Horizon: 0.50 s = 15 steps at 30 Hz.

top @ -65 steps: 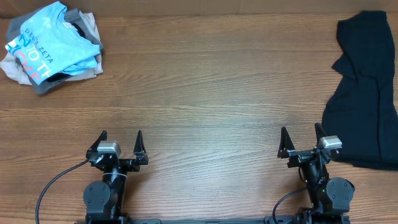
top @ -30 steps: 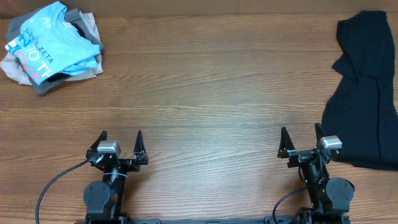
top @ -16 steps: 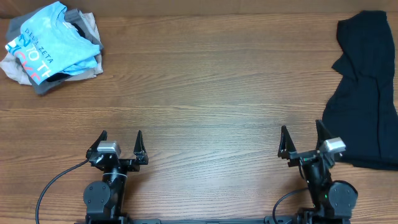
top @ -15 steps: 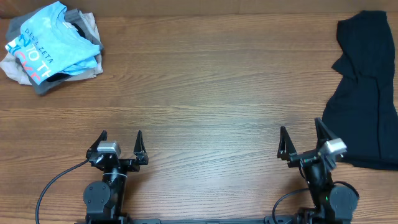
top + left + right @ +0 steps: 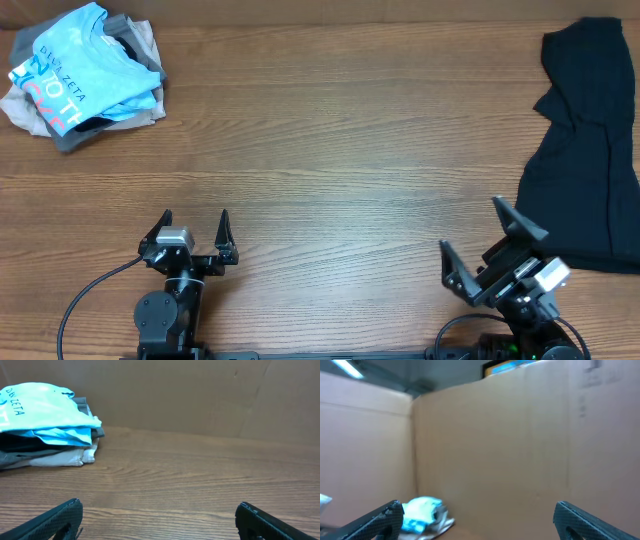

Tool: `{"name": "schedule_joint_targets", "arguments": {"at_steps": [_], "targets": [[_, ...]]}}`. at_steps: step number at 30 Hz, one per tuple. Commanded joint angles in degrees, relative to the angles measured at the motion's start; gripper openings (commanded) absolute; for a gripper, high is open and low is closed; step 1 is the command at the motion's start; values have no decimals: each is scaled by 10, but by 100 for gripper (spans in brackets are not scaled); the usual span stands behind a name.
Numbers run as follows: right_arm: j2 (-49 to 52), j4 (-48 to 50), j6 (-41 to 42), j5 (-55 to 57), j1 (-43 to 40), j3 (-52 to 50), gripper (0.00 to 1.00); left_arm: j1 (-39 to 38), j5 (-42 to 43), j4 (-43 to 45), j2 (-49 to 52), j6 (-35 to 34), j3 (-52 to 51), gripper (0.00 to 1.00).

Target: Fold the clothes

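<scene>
A dark navy garment (image 5: 585, 140) lies spread and rumpled at the table's right edge. A pile of folded clothes (image 5: 80, 75) with a light blue printed shirt on top sits at the far left corner; it also shows in the left wrist view (image 5: 45, 425) and blurred in the right wrist view (image 5: 422, 512). My left gripper (image 5: 195, 222) is open and empty near the front edge (image 5: 157, 520). My right gripper (image 5: 480, 240) is open and empty, raised and tilted left, just left of the navy garment's lower edge.
Brown cardboard walls (image 5: 200, 395) stand behind the wooden table (image 5: 330, 150). The arm bases sit at the front edge with a black cable (image 5: 85, 300) at the left one.
My right arm has lifted and swung, tilting its gripper up and to the left. The left arm and the clothes have not moved.
</scene>
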Motion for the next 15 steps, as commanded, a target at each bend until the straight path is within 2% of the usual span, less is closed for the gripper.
{"name": "schedule_joint_targets", "arguments": {"at_steps": [1, 6, 10, 13, 15], "targets": [[13, -9, -10, 107, -2, 50, 100, -3, -4, -1, -5, 2, -2, 100], [142, -93, -116, 157, -2, 184, 100, -3, -4, -1, -5, 2, -2, 100], [331, -185, -178, 216, -2, 335, 100, -3, -4, -1, -5, 2, -2, 100], [509, -305, -215, 272, -8, 492, 100, -3, -4, -1, -5, 2, -2, 100], [645, -434, -240, 272, -31, 631, 100, -3, -4, -1, -5, 2, -2, 100]]}}
